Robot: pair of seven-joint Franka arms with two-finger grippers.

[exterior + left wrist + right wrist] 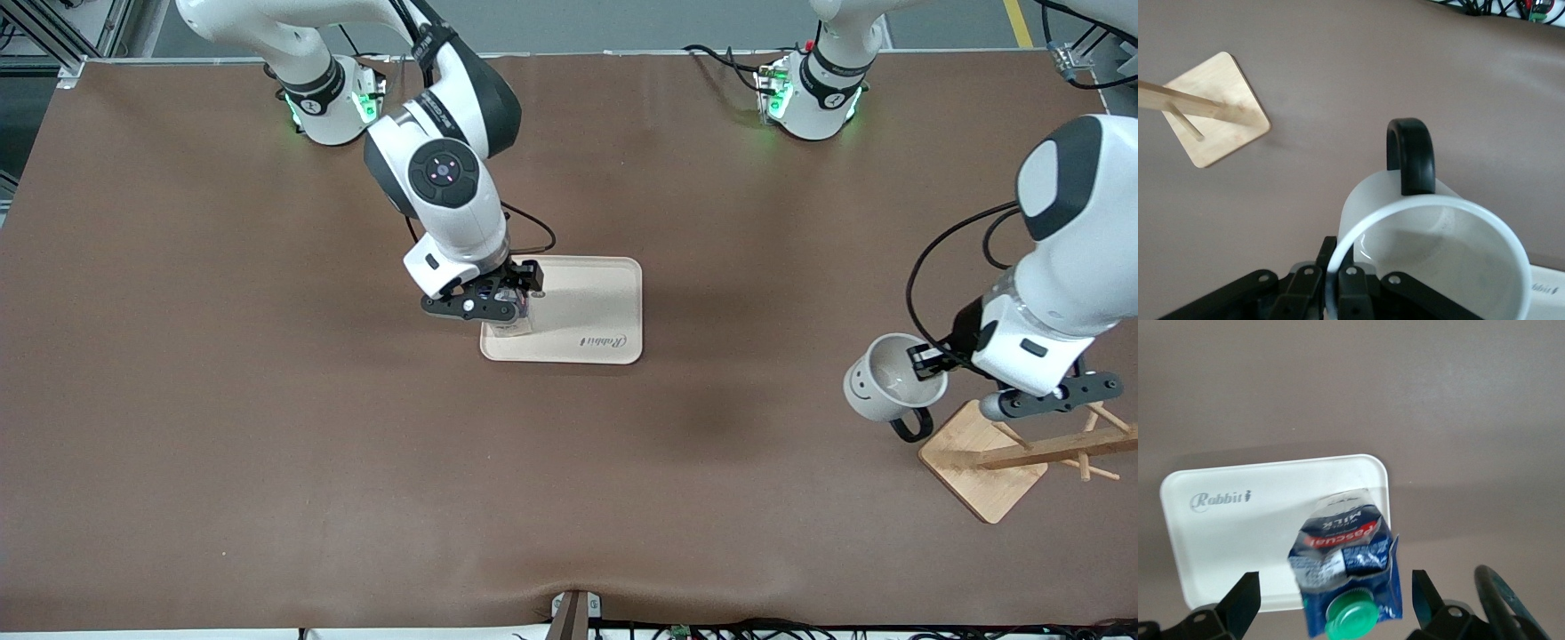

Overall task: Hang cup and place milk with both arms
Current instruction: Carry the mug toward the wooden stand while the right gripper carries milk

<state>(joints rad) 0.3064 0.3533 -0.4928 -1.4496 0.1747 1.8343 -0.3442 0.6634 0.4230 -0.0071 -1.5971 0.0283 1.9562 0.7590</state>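
The white cup (876, 380), with a smiley face and a black handle, hangs in the air beside the wooden rack (1022, 453). My left gripper (926, 360) is shut on its rim. In the left wrist view the fingers (1351, 287) pinch the cup's (1431, 253) wall, with the handle pointing away. The dark-blue milk (1345, 560) with a green cap stands on the pale tray (1238, 533) near one corner. My right gripper (1335, 590) is open around it, and its fingers (1241, 600) stand clear of the carton. In the front view the right gripper (507, 307) hides most of the milk (514, 325).
The tray (587, 307) lies mid-table on the brown mat. The rack's square base (978, 471) sits toward the left arm's end, and pegs stick out from its post. The base also shows in the left wrist view (1215, 110). Cables run along the table's front edge.
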